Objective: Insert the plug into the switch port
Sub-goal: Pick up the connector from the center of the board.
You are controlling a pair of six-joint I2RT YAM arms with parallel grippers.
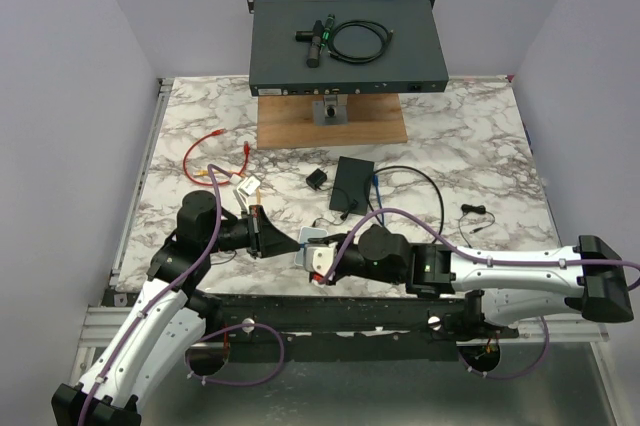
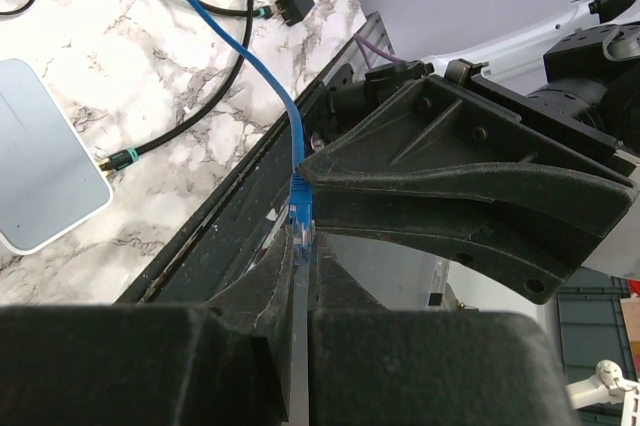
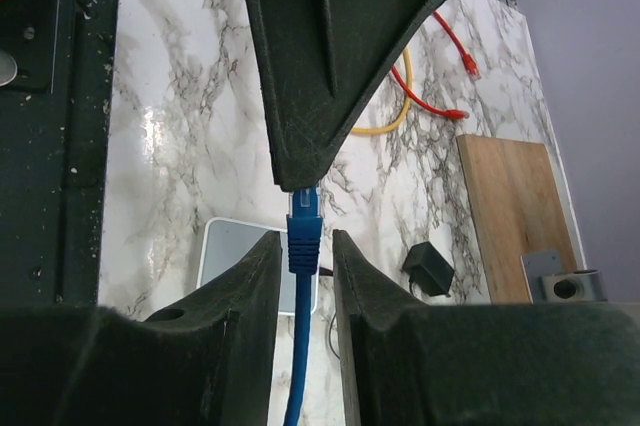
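Plug (image 2: 300, 208) held at the near edge of the surface (image 1: 480, 146), well apart from the switch (image 1: 345, 41).
Left pincer (image 2: 301, 271) is clamped on the plug's clear tip. Right pincer (image 3: 307, 241) stands narrow, its fingers flanking the blue boot with slim gaps either side. The switch sits on a wooden stand (image 1: 330, 131) at the far end.

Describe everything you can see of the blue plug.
The blue plug ends a thin blue cable. It has a blue rubbery sleeve and a clear plastic tip. The shut left gripper pinches its tip. The right gripper has a finger on either side of the sleeve, with narrow gaps showing, not yet clamped.
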